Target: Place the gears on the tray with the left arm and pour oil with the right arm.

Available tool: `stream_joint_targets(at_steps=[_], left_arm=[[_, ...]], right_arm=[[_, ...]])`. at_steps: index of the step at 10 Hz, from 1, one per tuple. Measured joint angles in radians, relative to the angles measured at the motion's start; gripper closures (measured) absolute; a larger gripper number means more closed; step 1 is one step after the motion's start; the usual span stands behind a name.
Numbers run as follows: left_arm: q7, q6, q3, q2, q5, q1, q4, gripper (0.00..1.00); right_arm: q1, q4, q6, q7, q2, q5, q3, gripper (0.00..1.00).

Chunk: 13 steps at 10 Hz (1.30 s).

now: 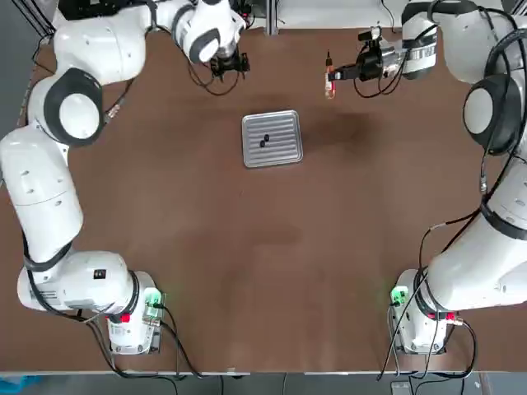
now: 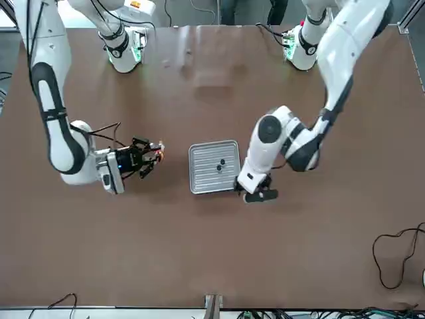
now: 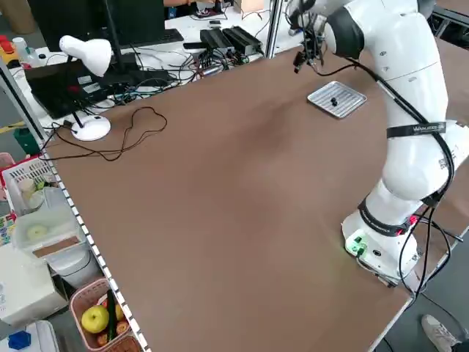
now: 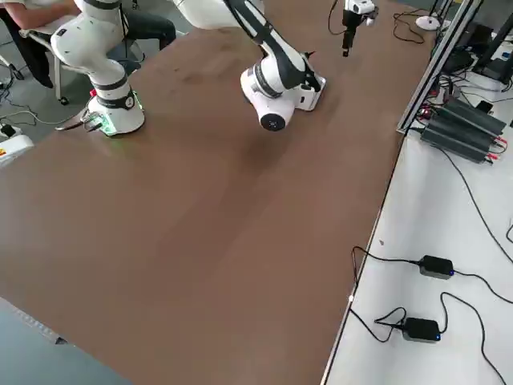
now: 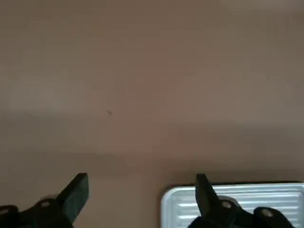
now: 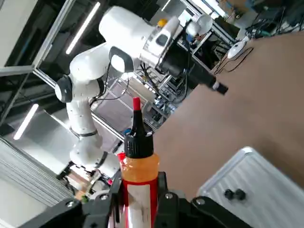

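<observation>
You cannot see the tray [image 1: 272, 138] from the right side camera at all; the right arm's bulk stands in front of it there. In the left wrist view only one corner of the tray shows, cut off at the picture's edge. The gears [image 1: 264, 140] are two dark specks lying on the tray's ribbed surface, close together and probably touching, though they are too small to be sure.

The left claw [image 1: 229, 65] hangs beyond the tray's far-left corner, fingers [image 5: 76, 192] spread wide and holding nothing. The right claw [image 1: 340, 76] is beyond the tray's far-right corner, well apart from it, clamped on the oil bottle [image 6: 138, 164]; in its wrist view you see the orange body, white label and dark tip with a red end, standing up between the fingers.

The desk [image 1: 272, 271] is a plain brown surface, bare around the tray. Beside the desk, on the tray's far side from the arms' bases, sit a white desk lamp [image 3: 86, 55], loose black cables and a keyboard. Nearer the left side camera are baskets with an apple [image 3: 94, 319].
</observation>
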Motion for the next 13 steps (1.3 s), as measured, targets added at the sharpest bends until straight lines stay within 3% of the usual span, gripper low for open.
stream_joint_targets(at_steps=[2,4,7,10,11,13], left_arm=[[0.254,-0.084,-0.006,-0.032,-0.117,0.077,0.05,0.01],[0.463,-0.173,0.061,-0.09,-0.248,0.101,0.085,0.01],[0.704,-0.316,0.288,-0.238,-0.502,0.079,0.093,0.01],[0.78,-0.487,0.639,-0.395,-0.655,-0.121,0.094,0.01],[0.8,-0.526,0.709,-0.436,-0.675,-0.164,0.094,0.01],[0.804,-0.588,0.73,-0.505,-0.678,-0.165,0.094,0.01]], right_arm=[[0.065,-0.016,0.005,0.112,0.0,0.047,0.0,0.7],[0.132,-0.02,0.012,0.278,0.0,0.061,0.001,0.7],[0.191,-0.025,0.049,0.439,0.009,0.09,0.0,0.7],[0.218,-0.027,0.122,0.544,0.027,0.132,0.0,0.7],[0.234,-0.029,0.131,0.567,0.043,0.168,0.0,0.7],[0.274,-0.032,0.132,0.585,0.099,0.26,0.0,0.7]])
